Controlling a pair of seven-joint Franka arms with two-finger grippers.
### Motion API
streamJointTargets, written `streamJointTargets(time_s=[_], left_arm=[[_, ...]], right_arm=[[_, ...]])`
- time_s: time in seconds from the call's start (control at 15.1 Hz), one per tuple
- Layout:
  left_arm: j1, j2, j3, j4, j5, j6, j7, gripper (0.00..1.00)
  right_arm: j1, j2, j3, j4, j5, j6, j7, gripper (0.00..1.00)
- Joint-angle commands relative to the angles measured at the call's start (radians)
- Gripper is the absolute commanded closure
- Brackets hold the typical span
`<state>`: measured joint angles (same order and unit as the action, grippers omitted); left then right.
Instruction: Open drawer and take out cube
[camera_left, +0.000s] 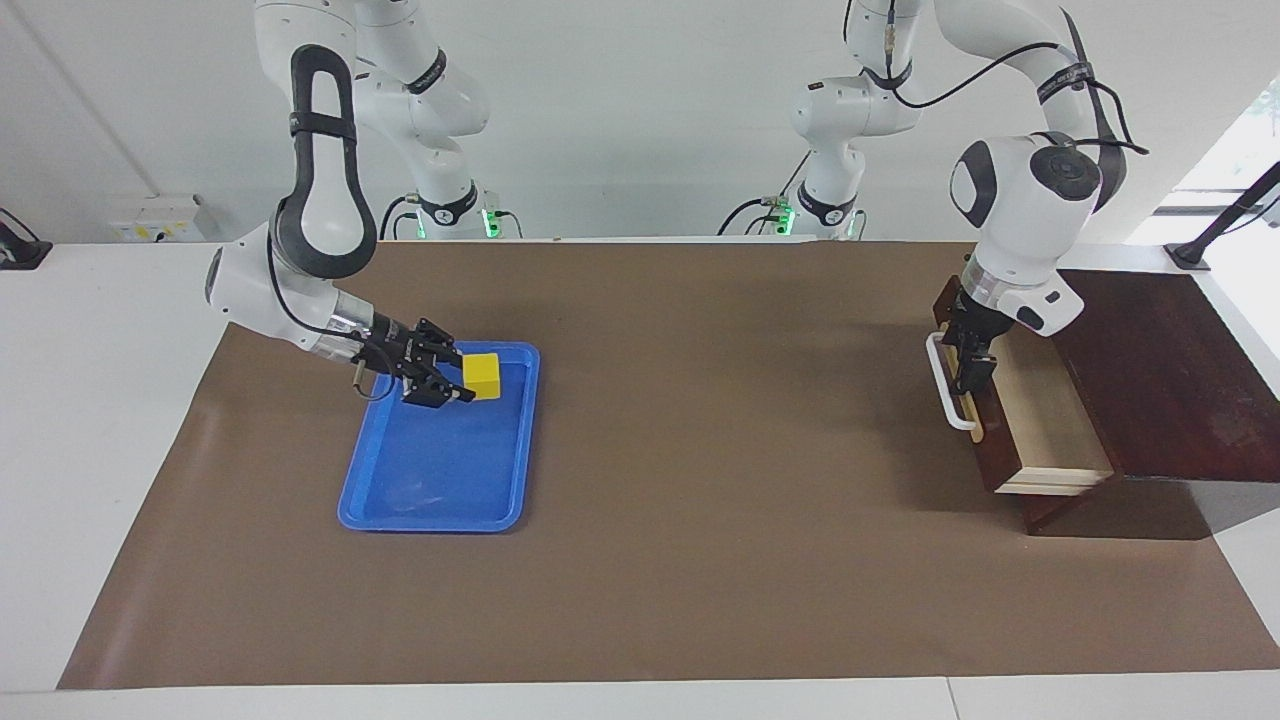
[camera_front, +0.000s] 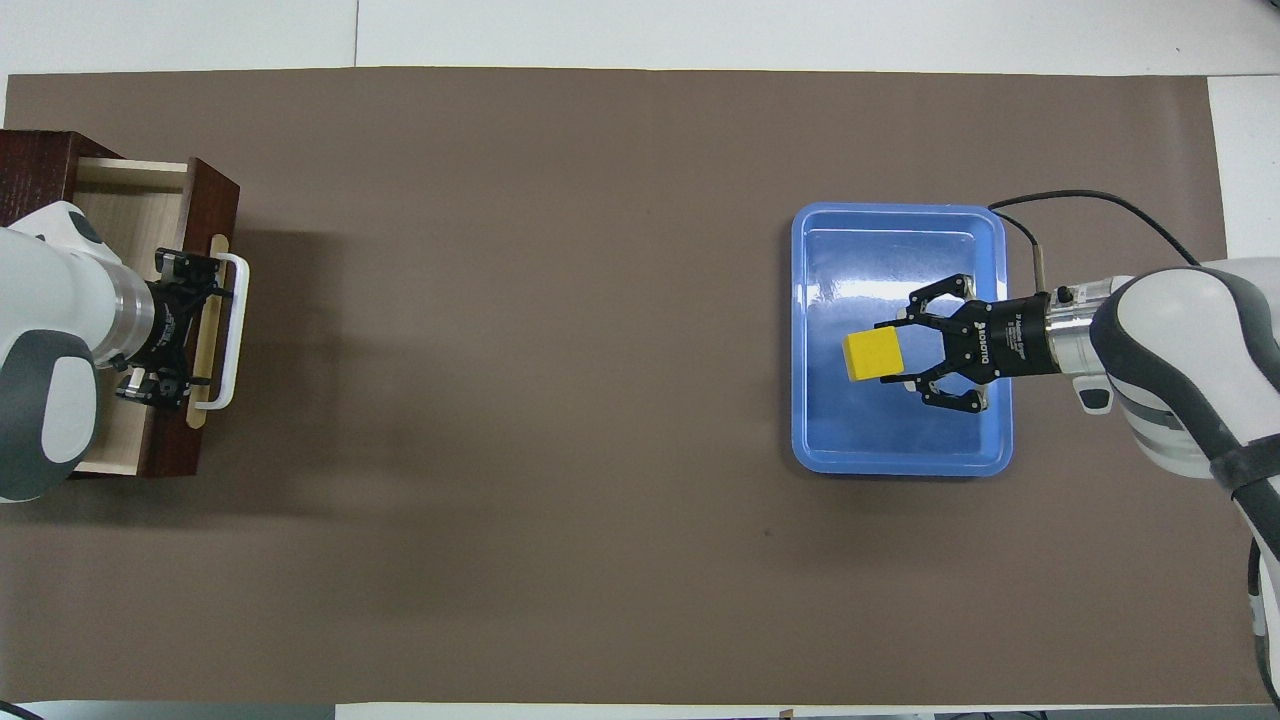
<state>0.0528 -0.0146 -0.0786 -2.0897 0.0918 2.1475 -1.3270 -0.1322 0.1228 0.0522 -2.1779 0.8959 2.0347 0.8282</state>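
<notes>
Yellow cube (camera_left: 481, 375) pinched in the right end effector (camera_left: 452, 377), hanging over the blue tray (camera_front: 985, 449)
It sits at the fingertips above the tray's half nearer the robots, with only open tray floor below; the drawer (camera_left: 1040, 405) lies well away toward the left arm's end of the worktop (camera_left: 700, 560), part open, where the left end effector (camera_left: 968, 358) stands spread at the white handle (camera_left: 942, 381), holding nothing
</notes>
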Motion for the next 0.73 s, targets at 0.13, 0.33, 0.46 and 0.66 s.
streamJointTargets(time_s=[0.13,0.33,0.46,0.66], left_arm=[[0.133,0.018,-0.004,0.036,0.028,0.026,0.127,0.00],[0.171,0.028,-0.004,0.051,0.028,0.026,0.147,0.00],[0.168,0.028,-0.004,0.053,0.028,0.026,0.141,0.00],[0.160,0.018,-0.006,0.063,0.028,0.006,0.144,0.00]], right_arm=[[-0.004,-0.054,0.015,-0.126,0.092,0.132,-0.092,1.00],[0.063,-0.054,0.015,-0.160,0.182,0.229,-0.098,1.00],[0.069,-0.049,0.015,-0.166,0.193,0.240,-0.104,1.00],[0.068,-0.048,0.014,-0.195,0.236,0.242,-0.168,1.00]])
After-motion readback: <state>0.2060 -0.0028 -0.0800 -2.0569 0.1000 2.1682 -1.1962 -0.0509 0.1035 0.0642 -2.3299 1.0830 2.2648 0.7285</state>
